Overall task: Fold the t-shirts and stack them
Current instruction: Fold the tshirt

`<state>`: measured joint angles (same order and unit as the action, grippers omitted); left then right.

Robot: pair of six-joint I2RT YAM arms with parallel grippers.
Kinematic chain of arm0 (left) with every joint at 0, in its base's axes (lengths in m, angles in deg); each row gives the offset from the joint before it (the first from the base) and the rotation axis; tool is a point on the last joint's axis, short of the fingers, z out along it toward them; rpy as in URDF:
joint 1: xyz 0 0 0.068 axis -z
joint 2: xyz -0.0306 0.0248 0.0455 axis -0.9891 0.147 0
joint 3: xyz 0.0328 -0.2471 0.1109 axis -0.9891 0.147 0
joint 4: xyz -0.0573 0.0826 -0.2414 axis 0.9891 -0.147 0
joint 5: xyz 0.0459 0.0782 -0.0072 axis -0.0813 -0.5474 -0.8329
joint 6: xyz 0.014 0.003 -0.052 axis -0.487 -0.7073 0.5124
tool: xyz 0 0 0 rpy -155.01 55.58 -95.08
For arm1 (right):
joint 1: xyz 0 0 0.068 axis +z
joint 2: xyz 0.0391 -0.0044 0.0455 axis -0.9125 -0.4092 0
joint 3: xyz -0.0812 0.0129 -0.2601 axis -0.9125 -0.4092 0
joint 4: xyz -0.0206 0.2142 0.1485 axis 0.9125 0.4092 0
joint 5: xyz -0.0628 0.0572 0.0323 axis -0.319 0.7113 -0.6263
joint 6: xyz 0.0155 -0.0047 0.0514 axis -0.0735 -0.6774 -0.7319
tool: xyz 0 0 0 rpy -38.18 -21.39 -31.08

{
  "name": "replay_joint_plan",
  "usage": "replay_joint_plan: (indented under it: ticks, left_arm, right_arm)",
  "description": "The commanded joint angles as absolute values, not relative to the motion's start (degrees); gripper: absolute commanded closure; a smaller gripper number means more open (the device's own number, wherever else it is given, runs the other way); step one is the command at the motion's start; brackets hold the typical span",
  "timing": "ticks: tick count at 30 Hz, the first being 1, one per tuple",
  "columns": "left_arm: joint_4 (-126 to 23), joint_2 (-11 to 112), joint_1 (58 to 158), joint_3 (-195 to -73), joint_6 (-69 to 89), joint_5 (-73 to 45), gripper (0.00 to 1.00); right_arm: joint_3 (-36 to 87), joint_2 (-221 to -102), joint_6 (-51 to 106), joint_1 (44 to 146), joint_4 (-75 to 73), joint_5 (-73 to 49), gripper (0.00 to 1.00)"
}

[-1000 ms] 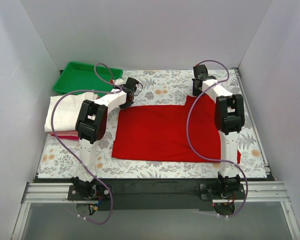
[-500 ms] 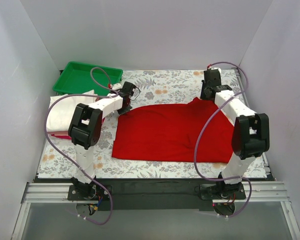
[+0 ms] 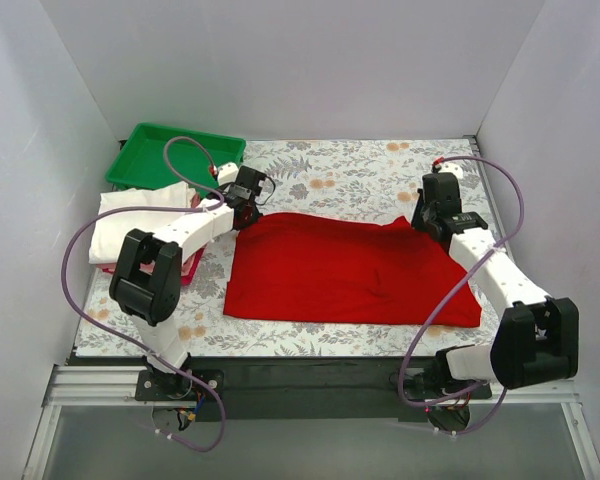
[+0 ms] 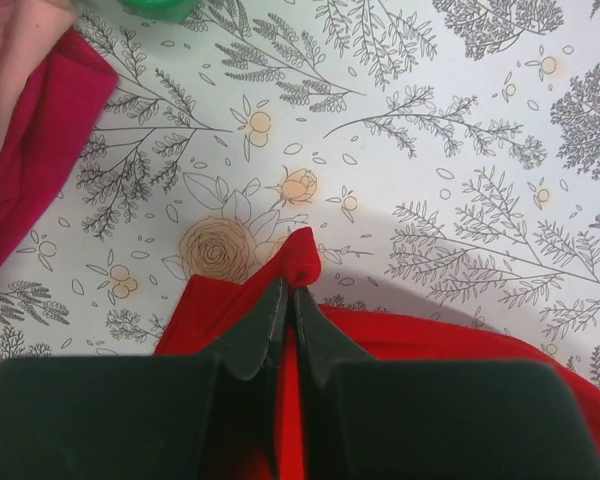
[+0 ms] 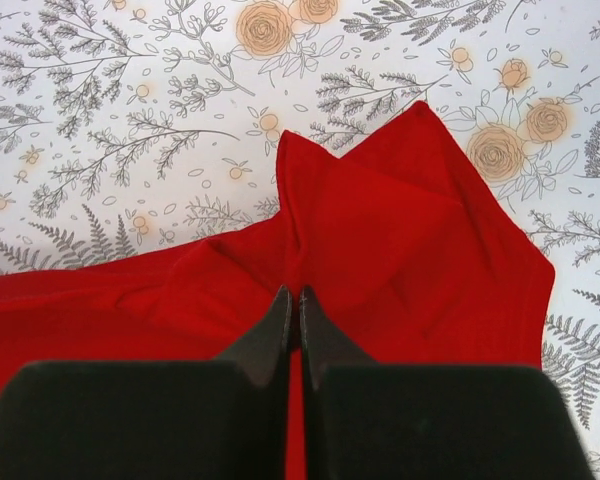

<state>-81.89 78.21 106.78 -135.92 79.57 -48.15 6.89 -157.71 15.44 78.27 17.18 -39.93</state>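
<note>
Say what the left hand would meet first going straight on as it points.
Probably the floral table cover just beyond the corner of the red t-shirt that the left hand pinches; its tilt is hard to judge.

The left gripper (image 4: pixel 288 292), jaws pressed together, pinches a corner of the bright red cloth t-shirt (image 4: pixel 302 256) over the floral-patterned table cover (image 4: pixel 430 120).

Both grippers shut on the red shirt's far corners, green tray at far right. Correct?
No: the top external view shows the green tray at the far left. The left gripper and right gripper are indeed shut on far corners of the red shirt.
</note>
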Motion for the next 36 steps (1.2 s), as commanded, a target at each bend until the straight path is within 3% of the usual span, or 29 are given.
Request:
replay_joint_plan:
  ticks: [1, 36]
  left_arm:
    - [-81.3, 73.7, 107.5, -133.7, 79.9, -50.2, 1.0]
    - [-75.1, 61.0, 111.0, -117.9, 83.0, -55.5, 1.0]
  right_arm:
    - [4.6, -153.1, 14.1, 78.9, 15.4, -40.5, 0.99]
    - [-8.7, -134.2, 12.9, 80.9, 26.3, -37.6, 0.99]
